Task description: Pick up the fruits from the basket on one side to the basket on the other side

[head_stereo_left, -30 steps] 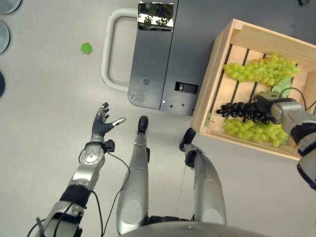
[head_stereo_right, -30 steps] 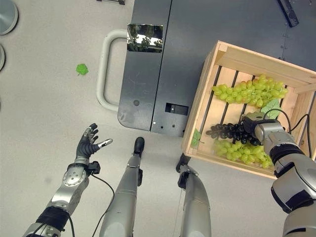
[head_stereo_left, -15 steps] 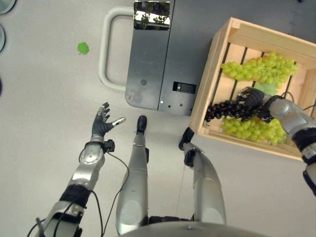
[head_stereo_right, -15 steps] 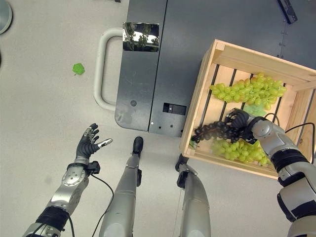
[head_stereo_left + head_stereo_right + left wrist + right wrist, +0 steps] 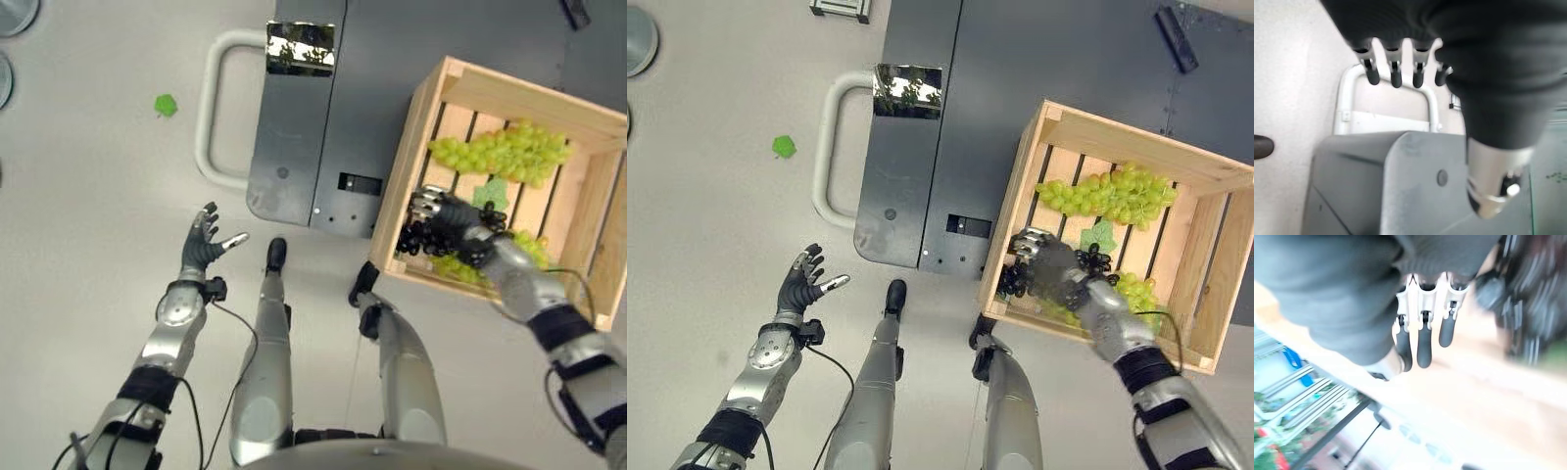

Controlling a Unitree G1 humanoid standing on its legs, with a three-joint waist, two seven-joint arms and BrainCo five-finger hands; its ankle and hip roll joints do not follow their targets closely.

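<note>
Right robot hand point(image 5: 1050, 266) over the near left corner of the wooden crate point(image 5: 1205, 181), fingers part curled and empty above a dark grape bunch point(image 5: 1011, 279) at the crate's wall. Two green grape bunches point(image 5: 1102, 195) in the crate. Left robot hand point(image 5: 803, 285) above the floor point(image 5: 705, 215), fingers spread wide, holding nothing.

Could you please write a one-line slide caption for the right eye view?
Right robot hand hovers empty over the dark grape bunch at the wooden crate's near edge; left robot hand hovers open.
</note>
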